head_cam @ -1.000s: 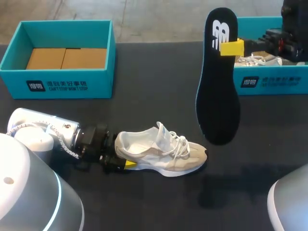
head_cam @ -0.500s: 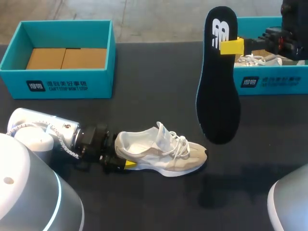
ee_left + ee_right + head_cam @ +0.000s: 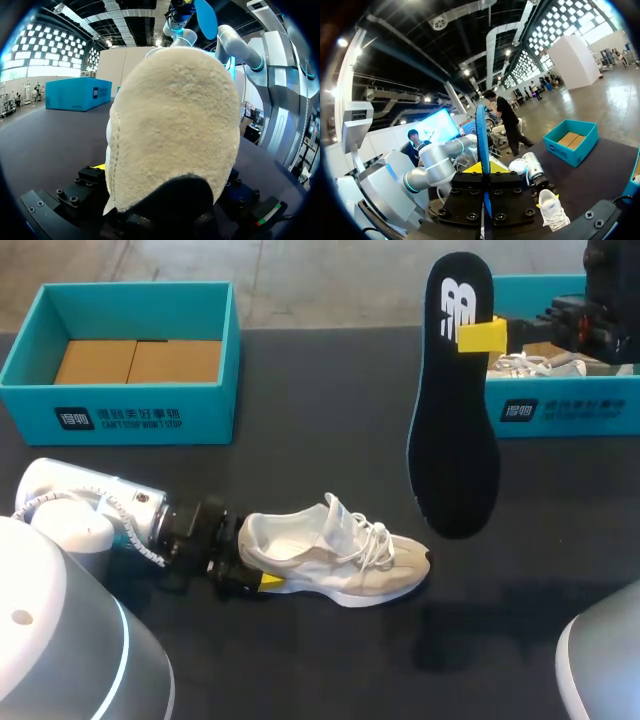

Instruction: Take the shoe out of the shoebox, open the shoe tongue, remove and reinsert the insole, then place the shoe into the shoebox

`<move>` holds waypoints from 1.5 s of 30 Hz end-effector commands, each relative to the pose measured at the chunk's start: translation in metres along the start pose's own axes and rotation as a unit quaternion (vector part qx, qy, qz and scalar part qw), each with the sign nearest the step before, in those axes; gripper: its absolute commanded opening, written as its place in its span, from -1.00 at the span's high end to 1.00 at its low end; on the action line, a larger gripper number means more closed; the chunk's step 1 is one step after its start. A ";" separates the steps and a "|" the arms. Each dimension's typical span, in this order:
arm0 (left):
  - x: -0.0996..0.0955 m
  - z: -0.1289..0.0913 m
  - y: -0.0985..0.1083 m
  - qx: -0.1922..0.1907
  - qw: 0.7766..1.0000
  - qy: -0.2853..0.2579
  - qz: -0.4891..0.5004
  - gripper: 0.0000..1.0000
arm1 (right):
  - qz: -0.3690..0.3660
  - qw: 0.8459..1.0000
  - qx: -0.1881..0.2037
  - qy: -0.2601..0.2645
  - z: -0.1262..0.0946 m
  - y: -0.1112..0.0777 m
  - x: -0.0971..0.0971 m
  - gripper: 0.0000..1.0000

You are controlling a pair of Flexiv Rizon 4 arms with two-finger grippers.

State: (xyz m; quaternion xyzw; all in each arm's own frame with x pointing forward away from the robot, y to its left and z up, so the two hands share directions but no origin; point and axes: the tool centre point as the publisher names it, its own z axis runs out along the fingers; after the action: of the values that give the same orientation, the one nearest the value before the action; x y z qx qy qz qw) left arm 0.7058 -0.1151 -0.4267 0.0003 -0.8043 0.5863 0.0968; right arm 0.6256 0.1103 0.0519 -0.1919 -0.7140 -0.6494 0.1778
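Only my right pincer has something in its grip. Nearest me, my left pincer (image 3: 258,580) lies low on the dark matte table (image 3: 320,390), its fingers open around the heel of the sneaker (image 3: 340,555). Its wrist view is filled by that rounded heel, fuzzy cream suede over a black rubber edge. The sneaker stands upright on its sole, with white mesh sides, white laces and a beige toe cap pointing away from the left pincer.

Further out, just beyond the toe, the insole (image 3: 452,440) hangs upright in the air. It is a long, flat, black foam shape with a teal edge and a white mark near its upper end. My right pincer (image 3: 482,337) pinches it close to that upper end, its fingers nearly together on the thin sheet.

Farthest back stand two teal cardboard boxes. The left shoebox (image 3: 140,418) holds brown cardboard pieces (image 3: 135,360). The right shoebox (image 3: 560,405) shows white laces (image 3: 530,365) inside.
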 end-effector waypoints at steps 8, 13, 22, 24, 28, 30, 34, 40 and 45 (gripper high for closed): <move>-0.004 -0.016 -0.001 -0.022 1.000 -0.008 0.009 -1.00 | 0.000 1.000 0.001 0.002 0.003 0.002 -0.003 1.00; -0.005 -0.026 0.001 -0.041 0.999 -0.004 0.018 -1.00 | 0.000 1.000 0.001 0.002 0.003 0.002 -0.003 1.00; -0.007 -0.033 0.008 -0.040 0.998 -0.008 0.038 -1.00 | 0.000 1.000 0.001 0.002 0.003 0.002 -0.003 1.00; -0.008 -0.032 0.009 -0.033 0.999 -0.014 0.038 -1.00 | 0.000 1.000 0.001 0.002 0.003 0.002 -0.003 1.00; -0.010 -0.032 0.010 -0.028 0.999 -0.016 0.036 -1.00 | 0.000 1.000 0.001 0.002 0.003 0.002 -0.003 1.00; -0.011 -0.032 0.011 -0.029 0.999 -0.017 0.036 -1.00 | 0.000 1.000 0.001 0.002 0.003 0.002 -0.003 1.00; -0.012 -0.033 0.010 -0.033 0.999 -0.015 0.038 -1.00 | 0.000 1.000 0.001 0.002 0.003 0.002 -0.003 1.00; -0.015 -0.040 0.011 -0.037 0.998 -0.017 0.040 -1.00 | 0.000 1.000 0.001 0.002 0.003 0.002 -0.003 1.00; -0.016 -0.049 0.013 -0.038 0.998 -0.021 0.038 -1.00 | 0.000 1.000 0.001 0.002 0.003 0.002 -0.003 1.00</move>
State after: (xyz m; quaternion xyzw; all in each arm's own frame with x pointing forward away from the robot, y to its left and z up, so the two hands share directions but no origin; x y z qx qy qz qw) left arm 0.7261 -0.0744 -0.4262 -0.0206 -0.8272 0.5588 0.0558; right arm 0.6259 0.1105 0.0517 -0.1916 -0.7139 -0.6496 0.1779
